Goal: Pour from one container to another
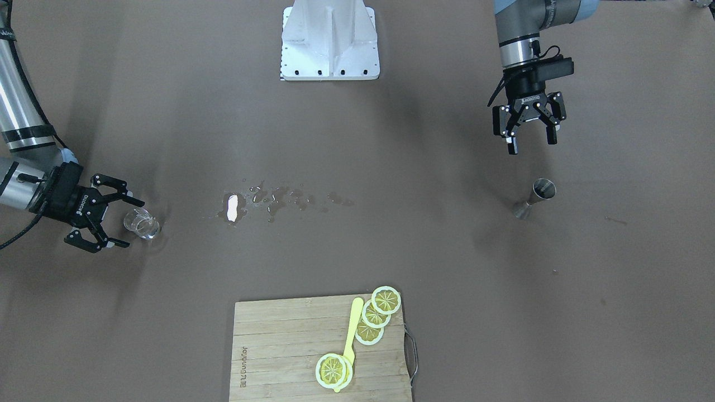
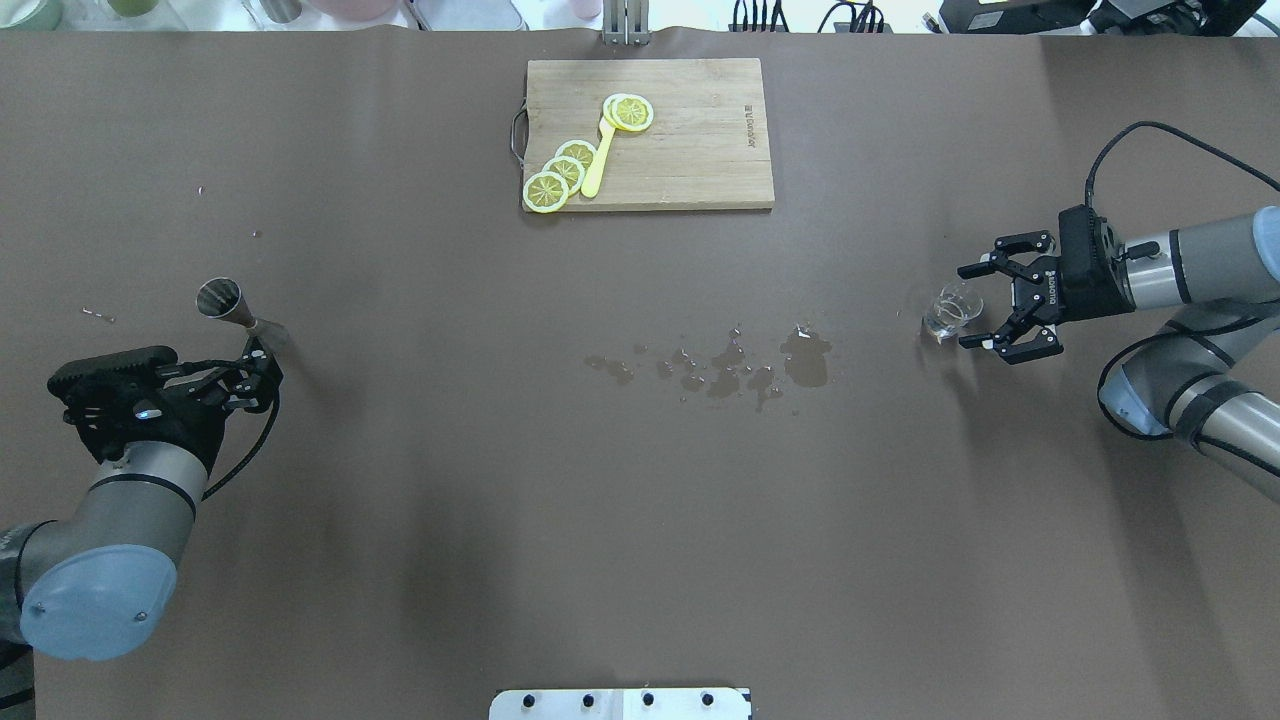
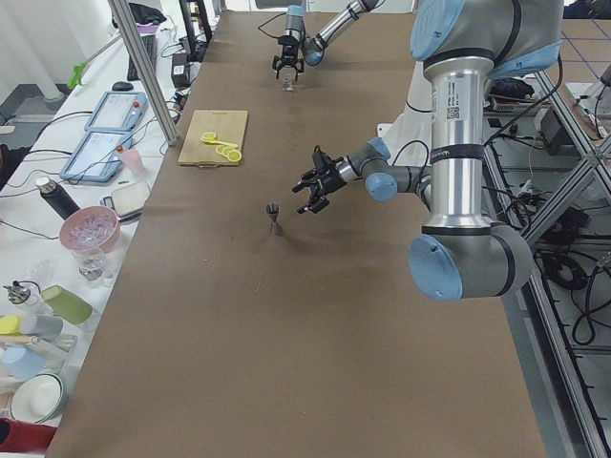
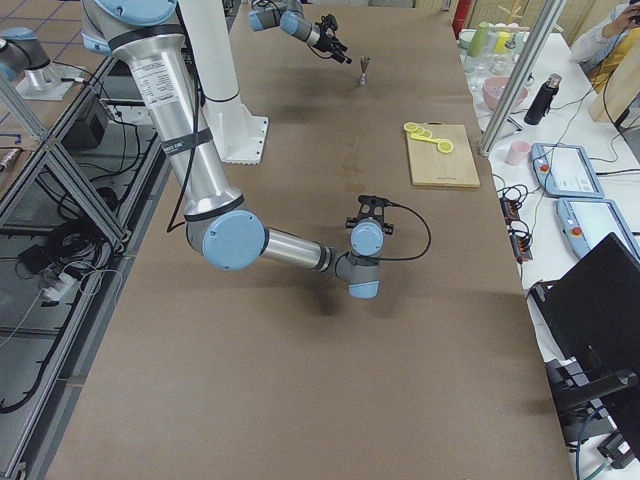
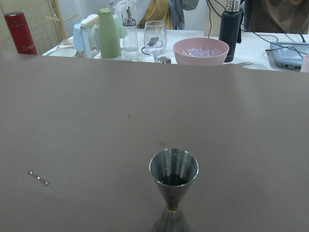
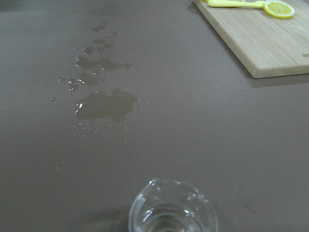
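The right fingers (image 1: pixel 114 183) gape wide, with the glass beaker (image 1: pixel 142 223) standing ungripped at their tips. The left fingers (image 1: pixel 552 133), also open and empty, hover near the steel jigger (image 1: pixel 535 196) far along the worktop (image 1: pixel 357 139). It would be best to advance until the beaker sits fully between the fingers, close gently round its middle and keep it level, as the spilled puddle (image 1: pixel 234 209) warns.

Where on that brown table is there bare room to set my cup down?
Widest bare stretch: between the spilled liquid and the robot's base plate. Also bare between the jigger and the cutting board. Crowded: around the glass, flanked by the open right gripper, near the left gripper by the jigger, and the board's lemon slices.
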Tool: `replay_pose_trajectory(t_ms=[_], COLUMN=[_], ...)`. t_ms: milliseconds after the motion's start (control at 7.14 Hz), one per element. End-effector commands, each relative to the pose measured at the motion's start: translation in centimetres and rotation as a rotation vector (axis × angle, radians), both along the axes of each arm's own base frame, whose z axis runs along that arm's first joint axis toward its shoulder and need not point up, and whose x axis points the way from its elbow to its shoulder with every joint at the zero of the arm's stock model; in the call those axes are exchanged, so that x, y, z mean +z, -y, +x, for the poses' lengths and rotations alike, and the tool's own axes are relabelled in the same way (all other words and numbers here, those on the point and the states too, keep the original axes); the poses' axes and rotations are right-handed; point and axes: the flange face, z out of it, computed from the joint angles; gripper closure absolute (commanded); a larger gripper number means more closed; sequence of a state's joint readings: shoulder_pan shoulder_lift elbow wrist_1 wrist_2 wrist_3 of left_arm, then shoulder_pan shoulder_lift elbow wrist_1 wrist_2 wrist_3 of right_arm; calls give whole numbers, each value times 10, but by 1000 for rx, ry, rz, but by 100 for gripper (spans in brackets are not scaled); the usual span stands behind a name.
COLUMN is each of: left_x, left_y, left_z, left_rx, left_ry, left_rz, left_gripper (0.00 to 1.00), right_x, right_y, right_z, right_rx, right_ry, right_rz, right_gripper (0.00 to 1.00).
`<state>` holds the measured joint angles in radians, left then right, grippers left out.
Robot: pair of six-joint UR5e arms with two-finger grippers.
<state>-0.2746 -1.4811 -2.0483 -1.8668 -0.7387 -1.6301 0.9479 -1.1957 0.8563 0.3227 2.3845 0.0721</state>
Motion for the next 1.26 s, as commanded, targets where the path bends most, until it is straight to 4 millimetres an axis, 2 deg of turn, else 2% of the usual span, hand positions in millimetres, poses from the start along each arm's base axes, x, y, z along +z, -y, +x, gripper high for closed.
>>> replay_pose_trajectory(t_ms=[0, 140, 280, 560, 840, 1120], left_x=[9, 19, 25, 36, 47, 61], left_y=[3, 4, -3, -2, 6, 2], left_z=[7, 11, 20, 25, 50, 62], left_rx=[-32, -115, -137, -162, -200, -190], left_ry=[-14, -73, -65, -64, -23, 10], left_rz=[1, 7, 50, 69, 132, 139], left_gripper=[2, 2, 2, 2, 2, 2], right_x=[0, 0, 0, 3, 6, 5], right_y=[-3, -4, -4, -7, -8, -6], right_z=[-8, -11, -11, -15, -18, -19], right_rx=[-2, -5, -7, -14, -17, -17], right_ry=[-1, -3, -3, -7, -12, -15], right_rz=[-3, -7, -11, -20, -28, -34], right_gripper=[2, 2, 2, 2, 2, 2])
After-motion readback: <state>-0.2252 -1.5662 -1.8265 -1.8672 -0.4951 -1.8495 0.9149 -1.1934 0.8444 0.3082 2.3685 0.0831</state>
